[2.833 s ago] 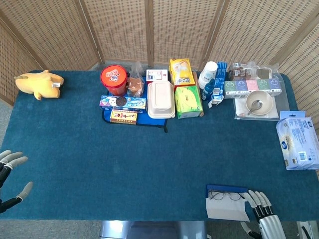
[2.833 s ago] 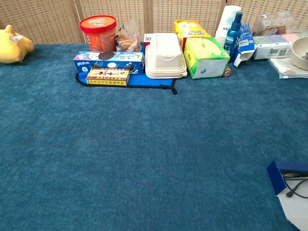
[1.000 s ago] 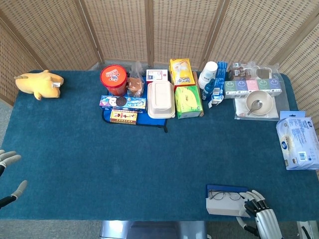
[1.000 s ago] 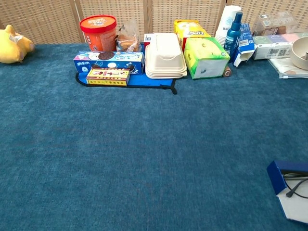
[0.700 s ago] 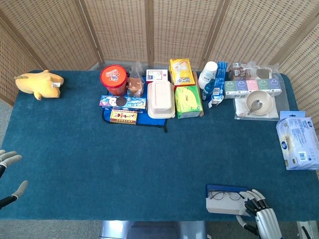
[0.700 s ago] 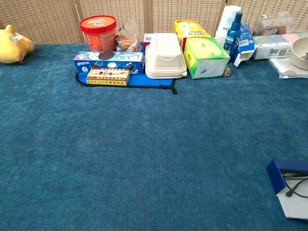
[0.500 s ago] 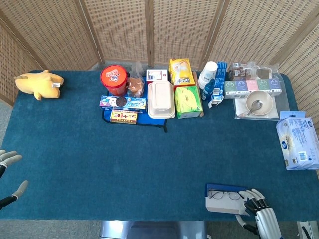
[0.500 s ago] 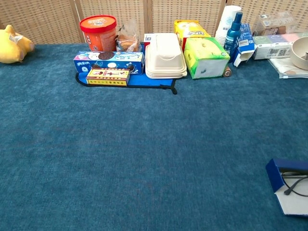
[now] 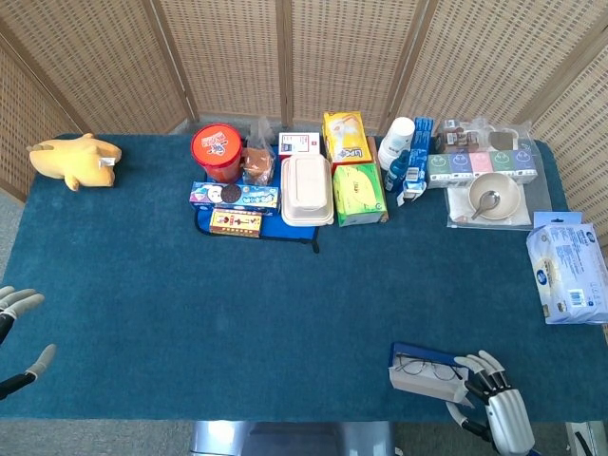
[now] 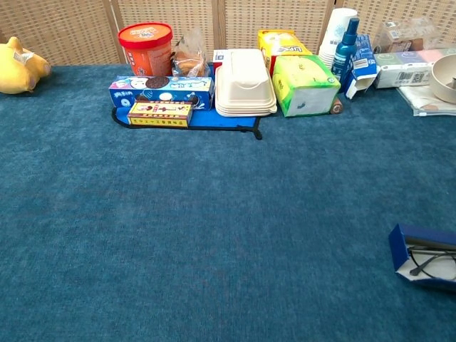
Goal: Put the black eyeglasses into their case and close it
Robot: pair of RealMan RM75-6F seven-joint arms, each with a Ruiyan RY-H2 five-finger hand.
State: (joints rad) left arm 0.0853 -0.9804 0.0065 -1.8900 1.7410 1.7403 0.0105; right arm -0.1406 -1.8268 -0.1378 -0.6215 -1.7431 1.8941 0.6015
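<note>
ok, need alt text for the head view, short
Top-down view of a blue-carpeted table: at the near edge the robot's right hand touches an open blue glasses case with black eyeglasses inside, lid not shut. The left hand hovers open at the far left edge. Snack boxes and a yellow plush toy line the back.

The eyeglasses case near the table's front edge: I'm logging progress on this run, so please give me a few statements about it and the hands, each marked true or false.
1. The eyeglasses lie inside the open blue eyeglasses case. True.
2. The case is fully closed. False: its lid is still up and the glasses show in both views.
3. The right hand is at the case's right end, with its fingers against it. True.
4. The left hand holds the yellow plush toy. False: it is at the table's left edge, empty, with the toy far behind it.
</note>
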